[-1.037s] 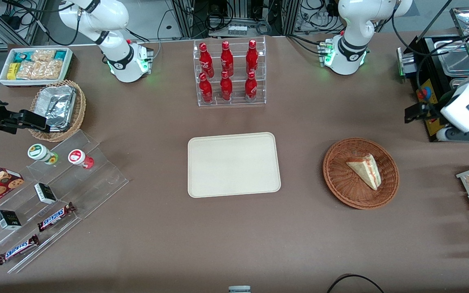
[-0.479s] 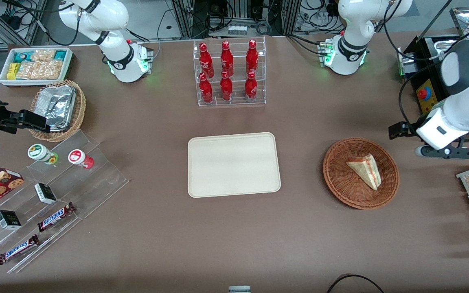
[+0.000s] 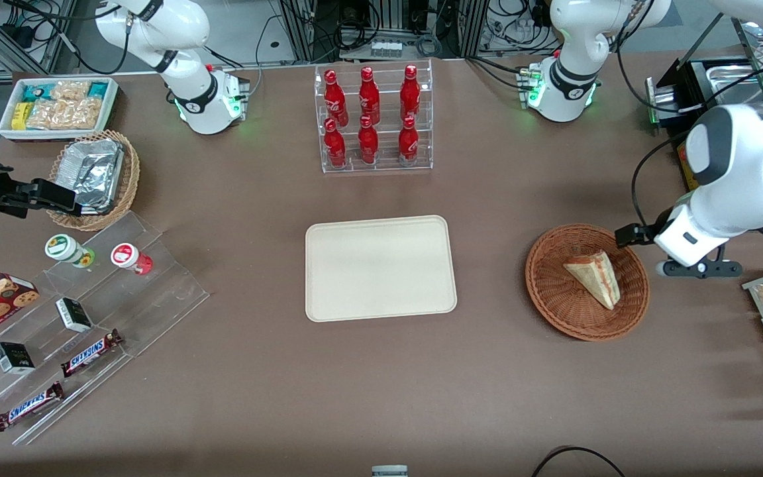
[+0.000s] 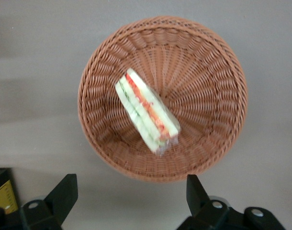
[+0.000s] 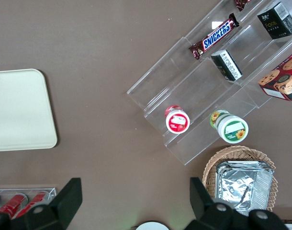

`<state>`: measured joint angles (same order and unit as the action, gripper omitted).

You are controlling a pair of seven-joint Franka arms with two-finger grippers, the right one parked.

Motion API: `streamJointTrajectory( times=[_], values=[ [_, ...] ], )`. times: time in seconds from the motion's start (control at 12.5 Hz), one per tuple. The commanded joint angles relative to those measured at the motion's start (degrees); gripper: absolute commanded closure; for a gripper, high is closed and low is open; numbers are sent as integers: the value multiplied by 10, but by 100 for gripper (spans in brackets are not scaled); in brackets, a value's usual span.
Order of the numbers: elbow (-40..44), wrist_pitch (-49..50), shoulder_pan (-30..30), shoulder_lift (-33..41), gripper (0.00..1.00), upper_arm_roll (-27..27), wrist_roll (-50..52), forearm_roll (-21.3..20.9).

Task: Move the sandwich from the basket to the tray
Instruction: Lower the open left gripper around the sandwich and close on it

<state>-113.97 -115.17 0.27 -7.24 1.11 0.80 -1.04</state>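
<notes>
Bench [image 3: 381, 371]: a brown-topped surface carrying everything, seen from the front camera.
Left arm [image 3: 732, 179]: white Franka arm reaching in from the working arm's end of the bench, its wrist beside the basket.
Tray [image 3: 380, 267]: cream-beige, rectangular with rounded corners, flat at mid-bench with nothing on it, well apart from the basket.
Bottle rack [image 3: 373, 119]: clear tiered stand holding six red bottles, farther from the front camera than the tray.
Basket [image 3: 557, 291]: round, reddish-brown wicker, toward the working arm's end of the bench; the wrist camera looks straight down into it [image 4: 208, 115].
Display steps [image 3: 90, 318]: clear acrylic tiers toward the parked arm's end, holding two Snickers bars [image 3: 90, 352], small dark boxes and two lidded cups.
Tan wicker basket [image 3: 128, 179]: lighter weave, holding a foil container [image 3: 93, 173], toward the parked arm's end.
White bin [image 3: 60, 106]: snack packets inside, farther from the front camera than the tan basket.
Gripper [image 4: 129, 203]: above the bench just off the basket's rim, its two dark fingers [image 4: 64, 194] spread wide, holding nothing.
Sandwich [image 3: 595, 277]: triangular wedge lying in the basket, red, green and white filling showing along its cut edge [image 4: 147, 111], clear of the gripper.
</notes>
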Motion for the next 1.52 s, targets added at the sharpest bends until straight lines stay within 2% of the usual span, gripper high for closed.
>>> streamJointTrajectory(
  times=[0.0,0.32,0.72,0.96,1.44],
  values=[
    [-31,-53,0,-6,0,1,34,1],
    [-47,-102,-4,-26,0,1,125,1],
    [-70,-175,-13,-51,0,5,319,0],
    [-71,-195,-25,-65,0,6,387,0],
    [-73,-192,-26,-76,0,5,391,1]
  ],
)
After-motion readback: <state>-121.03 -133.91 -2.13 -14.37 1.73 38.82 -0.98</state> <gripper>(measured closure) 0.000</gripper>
